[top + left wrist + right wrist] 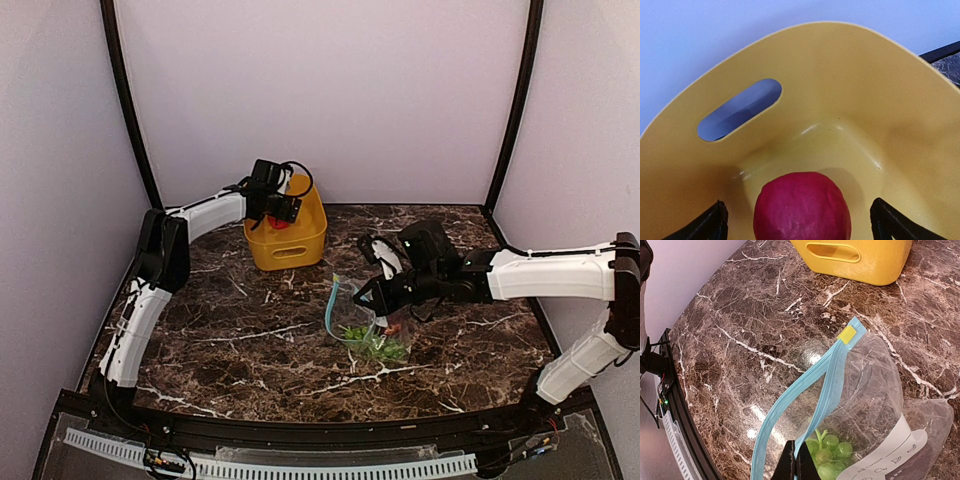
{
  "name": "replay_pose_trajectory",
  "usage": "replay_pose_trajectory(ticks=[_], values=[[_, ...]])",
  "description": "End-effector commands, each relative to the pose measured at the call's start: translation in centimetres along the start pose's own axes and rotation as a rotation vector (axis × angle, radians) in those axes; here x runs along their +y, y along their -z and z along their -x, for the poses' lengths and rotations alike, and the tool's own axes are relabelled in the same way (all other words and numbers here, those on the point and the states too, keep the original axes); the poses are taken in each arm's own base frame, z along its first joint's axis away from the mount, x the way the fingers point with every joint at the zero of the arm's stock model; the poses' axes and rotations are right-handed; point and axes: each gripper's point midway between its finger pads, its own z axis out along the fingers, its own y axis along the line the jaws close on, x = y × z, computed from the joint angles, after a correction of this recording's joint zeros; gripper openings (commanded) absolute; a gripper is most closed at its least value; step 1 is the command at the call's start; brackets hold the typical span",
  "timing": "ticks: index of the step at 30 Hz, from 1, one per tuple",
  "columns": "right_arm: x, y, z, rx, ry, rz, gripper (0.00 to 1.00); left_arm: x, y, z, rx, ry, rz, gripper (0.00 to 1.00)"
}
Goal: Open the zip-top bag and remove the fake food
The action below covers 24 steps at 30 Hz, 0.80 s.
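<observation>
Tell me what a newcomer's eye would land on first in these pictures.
First, the bright yellow bin at the back left of the dark marble table, with the left hand open above a red fruit inside it. Then, mid-table, the right hand pinching the blue zip edge of the open zip-top bag, green grapes showing through the plastic.

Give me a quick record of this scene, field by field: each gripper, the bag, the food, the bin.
left gripper: open, over the yellow bin
right gripper: shut on the zip-top bag zip edge
zip-top bag: mouth open, bottom on the table
green grapes: inside the bag
red fruit: inside the bin, between the spread fingers
</observation>
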Motion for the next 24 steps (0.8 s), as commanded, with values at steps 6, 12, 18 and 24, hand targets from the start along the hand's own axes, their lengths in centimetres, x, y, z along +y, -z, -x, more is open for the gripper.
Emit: replay_pose_trajectory(ticks=[6,12,18,24], values=[[0.1,0.8,0.6,-0.029,0.005,0.004,0.00,1.7,7.1,9.2,-0.165,-0.006,-0.014,0.99],[0.9,1.2,1.2,-0.046,0.007,0.038,0.00,1.3,11.8,11.0,-0.216,-0.020,-0.036,0.99],[1.4,0.7,1.0,-0.030,0.017,0.076,0.00,0.1,20.5,11.1,-0.397,0.024,-0.195,0.99],[2.2,0.5,1.1,-0.030,0.035,0.123,0.00,-3.3,26.1,7.5,-0.479,0.020,-0.383,0.99]])
